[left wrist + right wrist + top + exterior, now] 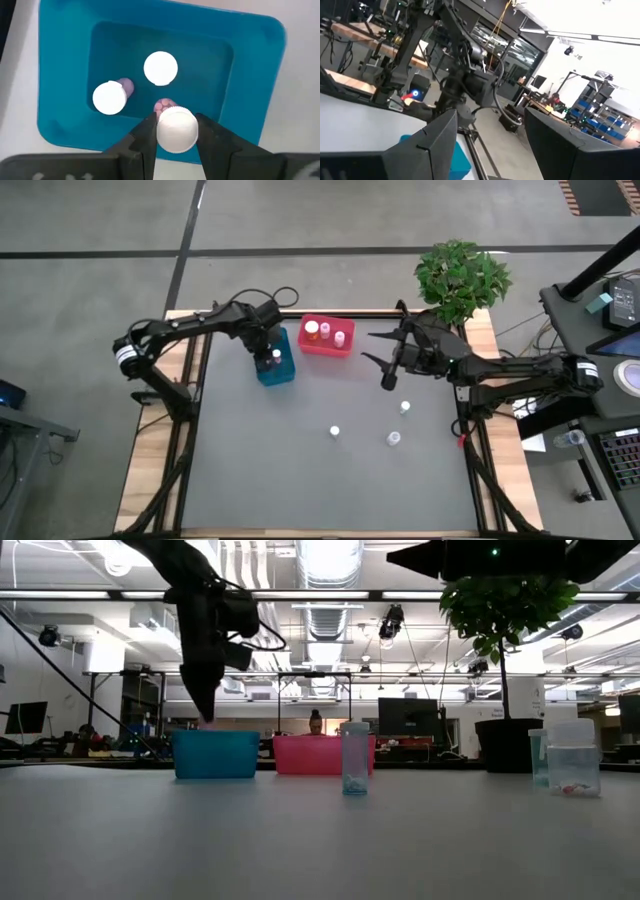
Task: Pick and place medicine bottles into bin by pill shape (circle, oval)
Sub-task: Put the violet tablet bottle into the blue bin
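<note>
Three clear bottles (392, 427) stand on your smooth grey table (300, 470).
Left gripper (175, 137) pinches a round white-capped bottle (176, 129) above the blue bin (260, 65); right gripper (388, 368) gapes empty.

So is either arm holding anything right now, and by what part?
The left end effector holds a medicine bottle by the sides of its white cap, above the blue bin. The right end effector is open and empty.
</note>
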Robot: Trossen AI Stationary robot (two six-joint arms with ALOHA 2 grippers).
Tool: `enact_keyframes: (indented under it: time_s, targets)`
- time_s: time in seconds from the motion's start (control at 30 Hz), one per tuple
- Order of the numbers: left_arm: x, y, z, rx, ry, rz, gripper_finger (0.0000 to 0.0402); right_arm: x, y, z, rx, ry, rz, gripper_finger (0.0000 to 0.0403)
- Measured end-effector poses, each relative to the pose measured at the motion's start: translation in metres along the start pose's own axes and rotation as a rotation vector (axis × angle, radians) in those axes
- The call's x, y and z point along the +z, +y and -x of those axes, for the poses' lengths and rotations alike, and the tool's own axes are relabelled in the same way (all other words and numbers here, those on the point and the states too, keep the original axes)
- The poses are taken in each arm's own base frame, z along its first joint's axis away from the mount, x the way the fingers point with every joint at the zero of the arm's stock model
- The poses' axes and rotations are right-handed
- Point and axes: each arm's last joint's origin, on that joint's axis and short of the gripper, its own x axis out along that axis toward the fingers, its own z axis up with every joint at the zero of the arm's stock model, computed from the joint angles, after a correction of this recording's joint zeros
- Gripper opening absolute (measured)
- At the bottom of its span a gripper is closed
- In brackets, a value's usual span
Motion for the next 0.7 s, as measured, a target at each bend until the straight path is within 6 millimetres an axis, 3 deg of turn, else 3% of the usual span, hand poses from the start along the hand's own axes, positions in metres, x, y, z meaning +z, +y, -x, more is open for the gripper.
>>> enact_keyframes:
  time_s: [0.47, 0.7]
  targets:
    - [0.003, 0.001, -0.005, 0.003, -0.021, 0.034, 0.0095, 0.002, -0.002, 0.002, -0.010, -0.007, 0.010, 0.0219]
    - [-0.004, 0.002, -0.019, 0.005, -0.026, 0.055, 0.0095, 0.002, -0.001, 0.002, -0.009, -0.006, 0.018, 0.0219]
